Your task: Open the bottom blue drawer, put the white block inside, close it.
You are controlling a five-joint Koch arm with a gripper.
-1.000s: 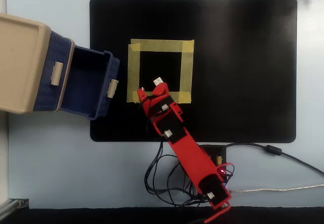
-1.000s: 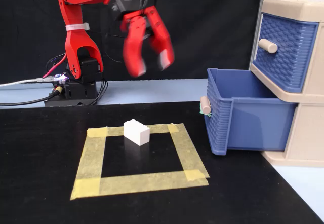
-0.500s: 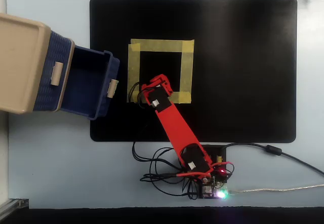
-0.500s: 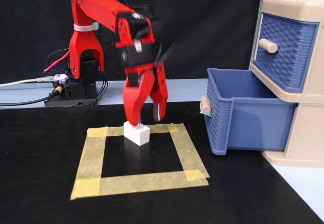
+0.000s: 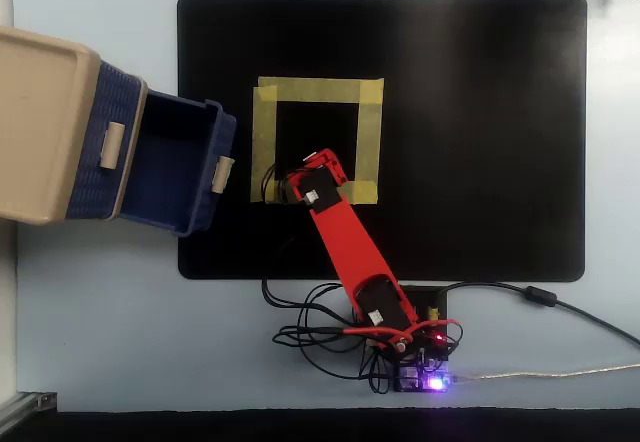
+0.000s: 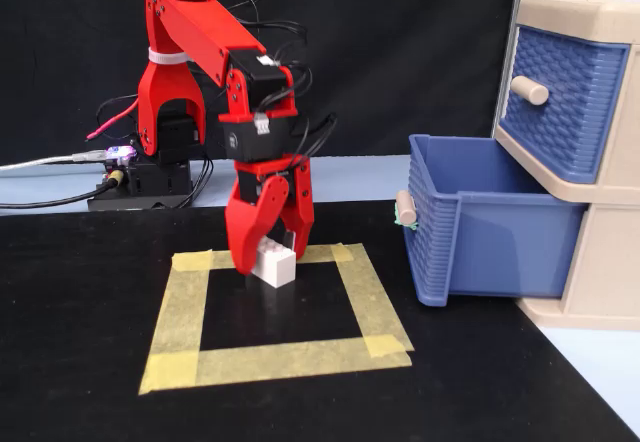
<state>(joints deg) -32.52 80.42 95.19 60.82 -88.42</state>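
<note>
Bottom drawer [image 6: 480,232] is pulled right out. The red end effector [image 6: 268,252] is down inside the tape square [image 6: 270,352], clamped around the white block [image 6: 275,265] on the mat.

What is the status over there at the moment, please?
Gripper down inside the tape square, jaws around the white block. Block on the mat, not lifted. Bottom drawer pulled open; path looks clear.

Fixed view: white block [image 6: 273,264] sat inside tape square [image 6: 180,312] on mat [image 6: 80,362], claw [image 6: 268,244] around it. Bottom blue drawer [image 6: 480,237] stood pulled out at right, cabinet [image 6: 600,272] behind.
</note>
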